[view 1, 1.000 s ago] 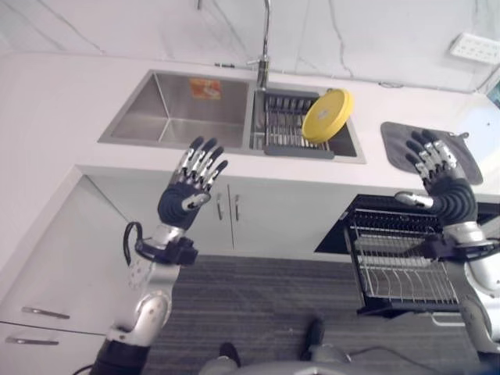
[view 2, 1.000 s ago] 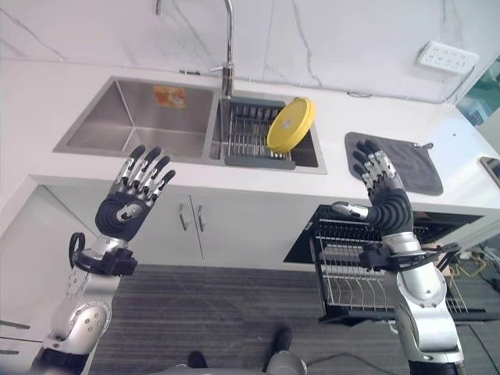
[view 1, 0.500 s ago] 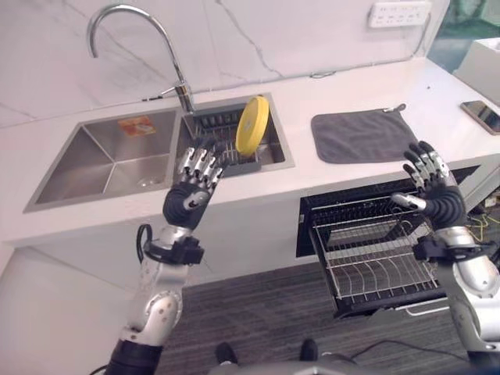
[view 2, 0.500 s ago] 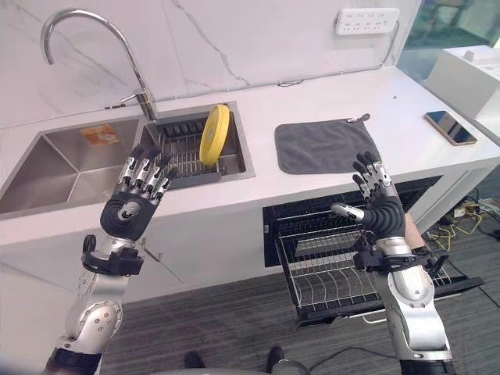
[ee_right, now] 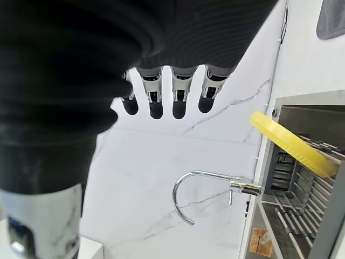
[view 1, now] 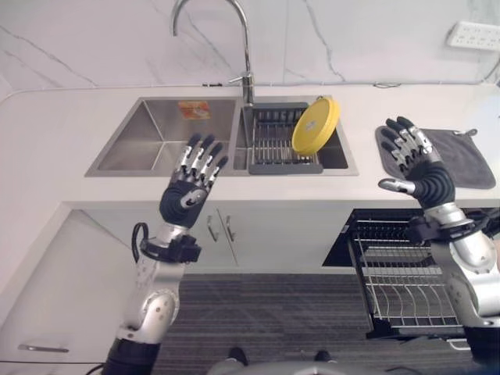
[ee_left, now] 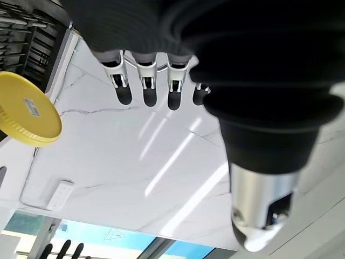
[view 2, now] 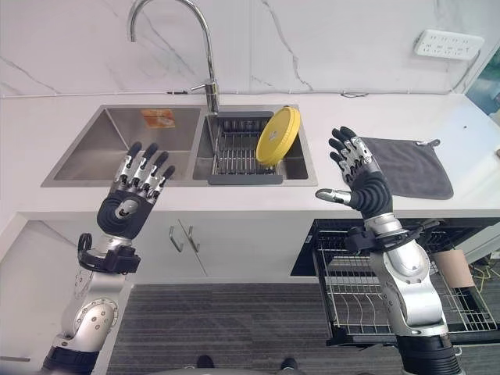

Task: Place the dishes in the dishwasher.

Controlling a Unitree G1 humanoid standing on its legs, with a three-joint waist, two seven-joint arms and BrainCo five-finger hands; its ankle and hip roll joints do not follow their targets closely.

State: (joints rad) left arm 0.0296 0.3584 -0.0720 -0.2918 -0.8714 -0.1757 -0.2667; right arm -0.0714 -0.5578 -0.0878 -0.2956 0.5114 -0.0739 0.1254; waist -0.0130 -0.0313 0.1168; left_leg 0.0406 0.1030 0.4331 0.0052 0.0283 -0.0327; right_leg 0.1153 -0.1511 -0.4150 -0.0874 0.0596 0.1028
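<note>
A yellow plate (view 1: 316,126) stands on edge, leaning in a dark drying rack (view 1: 274,148) in the sink's right basin; it also appears as the yellow plate (ee_left: 28,109) in the left wrist view and the yellow plate (ee_right: 294,145) in the right wrist view. My left hand (view 1: 187,187) is raised in front of the counter edge, fingers straight, holding nothing. My right hand (view 1: 418,164) is lifted over the counter right of the sink, open and empty. Below it the dishwasher's wire rack (view 1: 406,277) is pulled out.
A tall curved faucet (view 1: 234,31) rises behind the double steel sink (view 1: 156,141). A grey mat (view 1: 461,156) lies on the white counter at the right. A wall socket (view 1: 473,35) sits at the upper right. Cabinet doors with handles (view 1: 219,228) are below the sink.
The camera has swung, so the whole scene shifted. My right hand is still over the counter edge, about as high as before. Both hands stay open and empty.
</note>
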